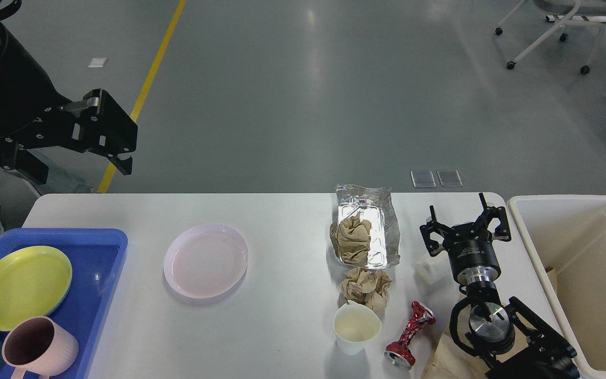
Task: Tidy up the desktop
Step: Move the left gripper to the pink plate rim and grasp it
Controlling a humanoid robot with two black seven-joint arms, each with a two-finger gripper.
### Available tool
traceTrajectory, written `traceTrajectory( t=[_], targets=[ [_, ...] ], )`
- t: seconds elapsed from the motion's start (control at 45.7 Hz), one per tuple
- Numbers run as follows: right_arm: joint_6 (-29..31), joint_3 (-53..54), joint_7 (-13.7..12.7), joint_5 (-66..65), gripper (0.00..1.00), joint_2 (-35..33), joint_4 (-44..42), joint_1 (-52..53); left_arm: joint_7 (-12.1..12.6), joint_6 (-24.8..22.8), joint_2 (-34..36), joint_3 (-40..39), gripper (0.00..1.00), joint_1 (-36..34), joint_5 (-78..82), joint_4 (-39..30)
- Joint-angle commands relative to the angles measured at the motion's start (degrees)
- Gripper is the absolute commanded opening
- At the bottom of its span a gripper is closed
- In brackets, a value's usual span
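The white desktop (282, 295) holds a pink plate (205, 260), a foil tray (382, 231) with a crumpled brown paper (352, 238) in it, a second crumpled paper (366, 287), a paper cup (355, 329) and a crushed red can (411, 334). My right gripper (463, 216) is open and empty, low over the desktop's right end, right of the foil tray. A small white object (429, 269) lies just left of it. My left gripper (82, 173) is open and empty, high above the desktop's far left corner.
A blue tray (100, 295) at the left end holds a yellow plate (19, 287) and a pink mug (40, 347). A cream bin (587, 273) stands off the right end. A brown paper bag (442, 360) lies under my right arm.
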Motion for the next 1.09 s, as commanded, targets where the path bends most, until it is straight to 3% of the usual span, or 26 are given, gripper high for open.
traceTrajectory(
  t=[0.0,0.263,0.46,0.635,1.073],
  targets=[
    [0.0,0.0,0.0,0.0,1.00,0.0,0.0,0.0,-0.4,0.0,0.7,-0.7,0.96,0.6,-1.9,-0.1],
    [0.0,0.0,0.0,0.0,1.00,0.0,0.0,0.0,-0.3,0.0,1.1,-5.4,0.96,1.3,-3.6,-0.1],
    [0.0,0.0,0.0,0.0,1.00,0.0,0.0,0.0,0.3,0.0,0.3,-10.6,0.96,6.3,-5.2,0.1],
    [0.0,0.0,0.0,0.0,1.00,0.0,0.0,0.0,1.7,0.0,1.6,-10.7,0.96,7.9,-5.2,0.5],
    [0.0,0.0,0.0,0.0,1.00,0.0,0.0,0.0,1.6,0.0,5.6,-10.4,0.96,9.3,-4.8,3.4]
  ],
)
